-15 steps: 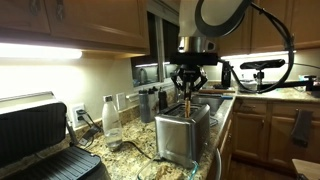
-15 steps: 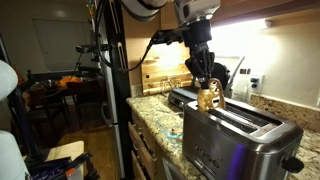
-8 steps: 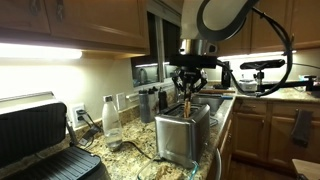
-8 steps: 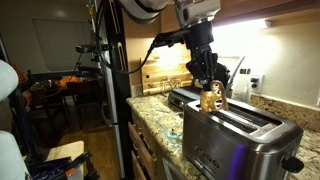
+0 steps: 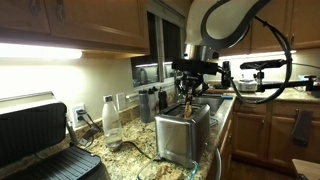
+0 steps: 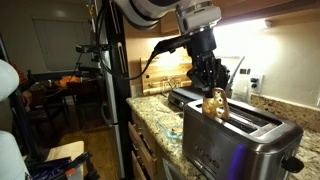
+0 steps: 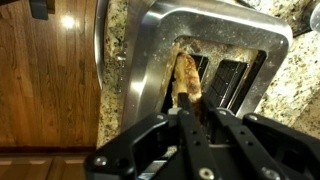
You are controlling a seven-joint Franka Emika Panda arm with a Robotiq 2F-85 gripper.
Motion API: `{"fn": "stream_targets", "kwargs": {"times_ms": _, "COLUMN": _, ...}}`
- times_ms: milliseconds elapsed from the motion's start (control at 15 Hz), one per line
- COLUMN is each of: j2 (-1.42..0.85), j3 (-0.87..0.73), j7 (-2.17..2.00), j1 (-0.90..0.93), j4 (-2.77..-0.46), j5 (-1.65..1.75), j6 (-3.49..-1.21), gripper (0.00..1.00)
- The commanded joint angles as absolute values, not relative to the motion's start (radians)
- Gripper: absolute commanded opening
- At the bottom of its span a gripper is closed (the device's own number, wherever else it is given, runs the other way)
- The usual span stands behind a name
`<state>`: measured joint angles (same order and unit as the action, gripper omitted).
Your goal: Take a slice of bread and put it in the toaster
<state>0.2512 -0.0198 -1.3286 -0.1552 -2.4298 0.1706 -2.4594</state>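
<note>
**While the bread stands in the slot mouth, the gripper keeps hold of its top**

Although its lower end is in the toaster, most of the slice of bread (image 6: 214, 103) rises clear of the toaster (image 6: 240, 140). Its long axis is close to vertical, the top end leaning slightly. In the wrist view the slice of bread (image 7: 186, 78) is seen edge-on from above. Its thin tan-brown body lies along the slot's length, inside the slot nearer the counter's front edge. The neighbouring slot beside it is dark.

The gripper (image 6: 213, 88) points down at a slight tilt over that end of the toaster. Its black fingers are drawn together on the upper end of the slice, pinching it from both flat sides. The wrist view shows the gripper (image 7: 188, 112) meeting the bread just above the toaster's shiny top. In an exterior view the arm (image 5: 222, 18) curves down from above, a dark cable looping behind it.

The toaster (image 5: 182, 135) stands on the speckled granite counter (image 6: 155, 115), close to its front edge. Wooden floor (image 7: 50, 80) shows just past that edge. Toward the counter's other end sit a clear bottle (image 5: 111, 118) and an open press grill (image 5: 35, 135), both well apart from the toaster.
</note>
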Motion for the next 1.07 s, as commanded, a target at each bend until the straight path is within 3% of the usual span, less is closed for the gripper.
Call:
{"fn": "stream_targets", "kwargs": {"times_ms": 0, "j2": 0.254, "j3": -0.021, "j7": -1.346, "j1": -0.171, "j4": -2.469, "j5": 0.142, "j6": -2.523, "gripper": 0.09}}
{"fn": "stream_targets", "kwargs": {"times_ms": 133, "j2": 0.251, "j3": -0.022, "j7": -1.344, "j1": -0.173, "j4": -2.472, "j5": 0.134, "j6": -2.533, "gripper": 0.10}}
{"fn": "stream_targets", "kwargs": {"times_ms": 200, "j2": 0.249, "j3": -0.023, "j7": -1.341, "j1": -0.173, "j4": -2.474, "j5": 0.129, "j6": -2.538, "gripper": 0.39}}
{"fn": "stream_targets", "kwargs": {"times_ms": 400, "j2": 0.247, "j3": -0.020, "j7": -1.335, "j1": -0.172, "j4": -2.470, "j5": 0.126, "j6": -2.536, "gripper": 0.51}}
{"fn": "stream_targets", "kwargs": {"times_ms": 867, "j2": 0.248, "j3": -0.017, "j7": -1.330, "j1": -0.168, "j4": -2.469, "j5": 0.129, "j6": -2.532, "gripper": 0.96}}
{"fn": "stream_targets", "kwargs": {"times_ms": 933, "j2": 0.238, "j3": -0.016, "j7": -1.323, "j1": -0.169, "j4": -2.448, "j5": 0.135, "j6": -2.501, "gripper": 0.99}}
{"fn": "stream_targets", "kwargs": {"times_ms": 1000, "j2": 0.238, "j3": -0.015, "j7": -1.322, "j1": -0.169, "j4": -2.448, "j5": 0.135, "j6": -2.500, "gripper": 0.86}}
